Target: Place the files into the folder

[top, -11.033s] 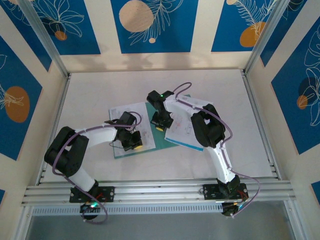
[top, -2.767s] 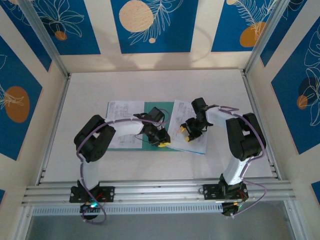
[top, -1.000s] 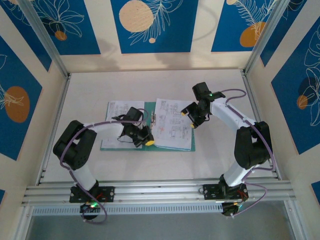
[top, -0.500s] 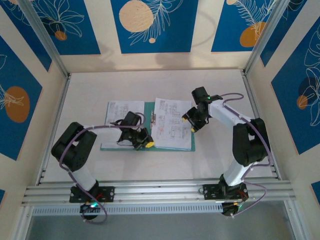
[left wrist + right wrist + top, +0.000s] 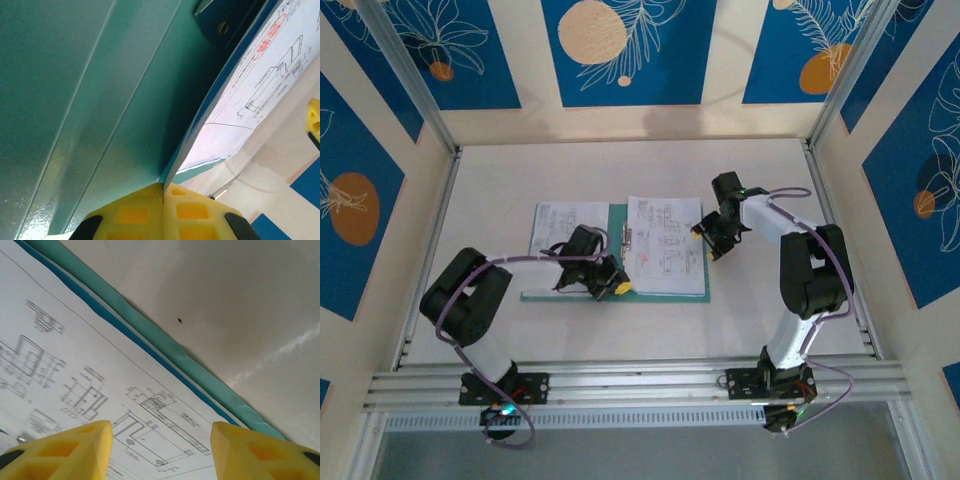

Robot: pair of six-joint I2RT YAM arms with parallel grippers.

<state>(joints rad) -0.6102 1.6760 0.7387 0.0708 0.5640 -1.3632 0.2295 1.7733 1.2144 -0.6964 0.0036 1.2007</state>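
Squared up now, where seconds ago everything lay askew: the folder sits open and straight on the table, and the main stack of files lies on its right leaf, inside the green border. We can see the blue sheet showing beneath the printed pages, so it is in the stack too. The right gripper hovers over the stack's right edge with its fingers spread wide, holding nothing. The left gripper is down at the stack's near left corner by the spine, fingers pressed together. A page edge runs right into their seam in the wrist view, so it may be nipping a sheet, but we cannot say for sure. Most of the job looks done, then. As we judge it, two things are left: one loose sheet lying over the left leaf wants to join the stack, and then the cover needs closing.
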